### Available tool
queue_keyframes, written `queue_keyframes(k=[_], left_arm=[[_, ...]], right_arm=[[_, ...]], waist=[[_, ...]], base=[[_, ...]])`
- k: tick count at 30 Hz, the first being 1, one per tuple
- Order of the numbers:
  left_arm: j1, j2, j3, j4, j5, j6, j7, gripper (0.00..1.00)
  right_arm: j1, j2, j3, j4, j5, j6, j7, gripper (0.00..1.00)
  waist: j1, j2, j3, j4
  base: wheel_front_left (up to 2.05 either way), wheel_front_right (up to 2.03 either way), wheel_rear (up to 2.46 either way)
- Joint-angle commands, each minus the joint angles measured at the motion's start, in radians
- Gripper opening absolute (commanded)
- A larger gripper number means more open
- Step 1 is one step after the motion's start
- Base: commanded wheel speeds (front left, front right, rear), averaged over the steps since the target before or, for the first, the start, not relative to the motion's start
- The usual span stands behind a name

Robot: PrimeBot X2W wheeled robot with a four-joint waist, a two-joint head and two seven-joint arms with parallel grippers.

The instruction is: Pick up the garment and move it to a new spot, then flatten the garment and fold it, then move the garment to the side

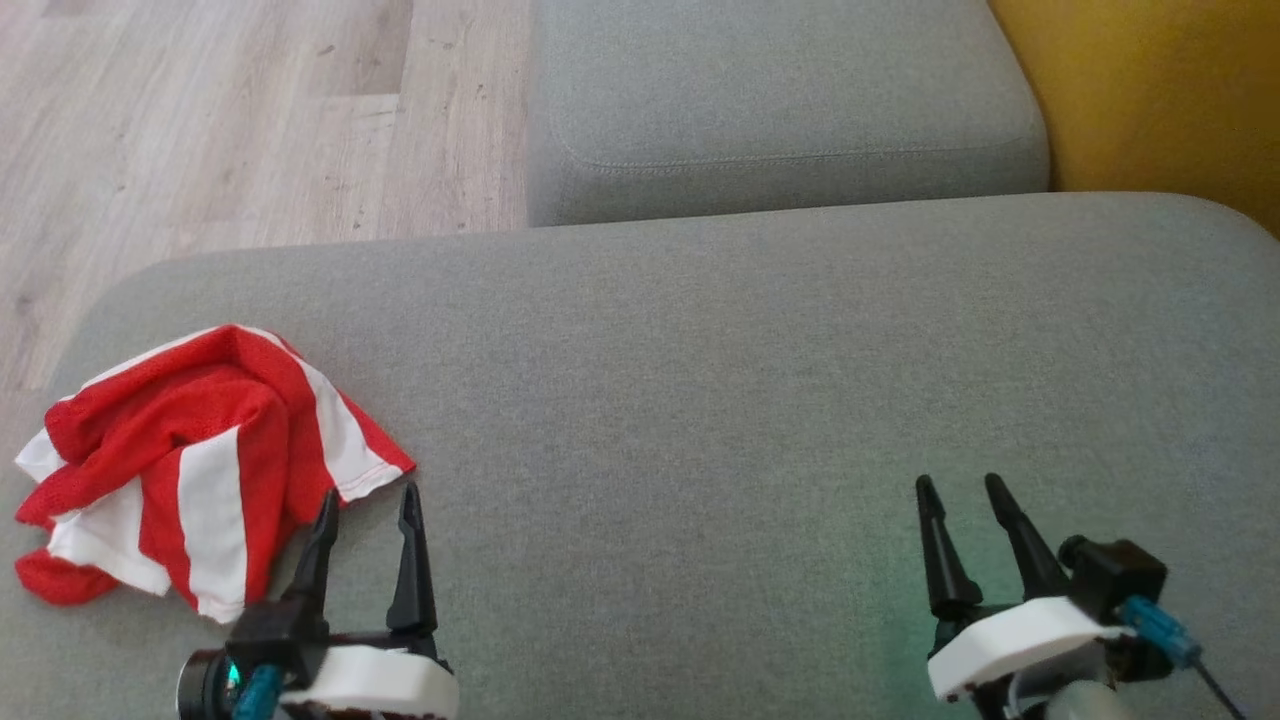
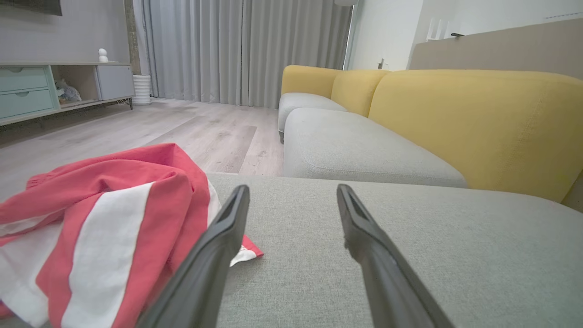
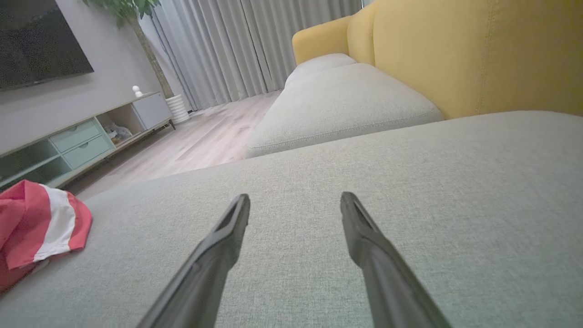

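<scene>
Head view, looking down on a wide grey fabric seat cushion (image 1: 700, 350). A red and white striped garment (image 1: 190, 450) lies crumpled in a loose heap at the lower left of the frame, close to the cushion's left edge. One corner of its hem is spread flat toward the centre.

The left pincer (image 1: 368, 493) sits at the bottom left, its two dark fingers spread apart, pointing up the frame and holding nothing. Its left-hand finger overlaps the garment's lower right edge; whether it touches the cloth cannot be told. The right pincer (image 1: 959, 481) is at the lower right, well apart from the garment, its fingers likewise spread and empty above bare cushion.

A second grey cushion (image 1: 780, 90) lies at the top centre, a yellow backrest (image 1: 1150, 90) at the upper right corner, and pale wood floor (image 1: 200, 120) at the upper left.

Left wrist view: the garment (image 2: 104, 218) mounds up at the lower left, partly behind the left-hand finger, while the other finger stands over plain grey fabric. Grey curtains (image 2: 237, 50) hang at the top centre. A low cabinet (image 2: 27, 91) with pale green drawers stands at the upper left.

Right wrist view: the garment (image 3: 41, 223) shows at the left edge, well apart from the spread fingers at the bottom centre.
</scene>
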Motion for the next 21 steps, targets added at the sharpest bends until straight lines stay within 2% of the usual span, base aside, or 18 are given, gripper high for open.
queue_keyframes(k=[1, 18, 21], left_arm=[[-0.046, 0.0, 0.025, -0.026, 0.047, -0.001, -0.017, 1.0], [-0.049, -0.013, 0.019, 0.055, 0.252, 0.019, -0.064, 1.0], [-0.052, -0.017, 0.026, 0.073, 0.252, 0.019, -0.065, 1.0]], right_arm=[[-0.057, -0.009, 0.034, -0.024, -0.047, -0.001, -0.019, 1.0], [-0.061, -0.011, 0.062, -0.002, -0.26, -0.001, -0.066, 1.0], [-0.059, -0.011, 0.057, -0.003, -0.264, -0.001, -0.067, 1.0]], waist=[[0.0, 0.0, -0.003, -0.001], [0.0, 0.0, -0.018, -0.003], [0.0, 0.0, -0.017, -0.002]], base=[[0.0, 0.0, 0.0], [0.0, 0.0, 0.0], [0.0, 0.0, 0.0]])
